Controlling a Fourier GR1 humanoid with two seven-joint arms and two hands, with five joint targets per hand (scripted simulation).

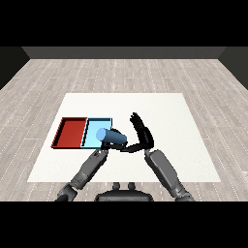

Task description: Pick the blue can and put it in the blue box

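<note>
The step in hand looks like the placing: the blue can [111,137] lies on its side, its pale round end toward the view's left, over the near right corner of the light blue tray [93,127], though the carry seems still under way and the release not yet due. The can overlaps the tray's right rim rather than sitting squarely inside it, and whether it rests on that rim or hangs just above it cannot be told from this angle. The left hand [102,151] shows only as a dark patch at the end of its grey forearm, directly below and partly behind the can; I cannot tell how its fingers stand, or whether they are on the can at all. The right hand [143,134] stands upright just to the right of the can's dark end, fingers straight and spread, thumb reaching low toward the can; it appears to touch or nearly touch that end without curling round it. The next move, as I judge it, calls for lifting the can with the left hand up and over toward the red tray [70,131], and drawing only the right hand back.
</note>
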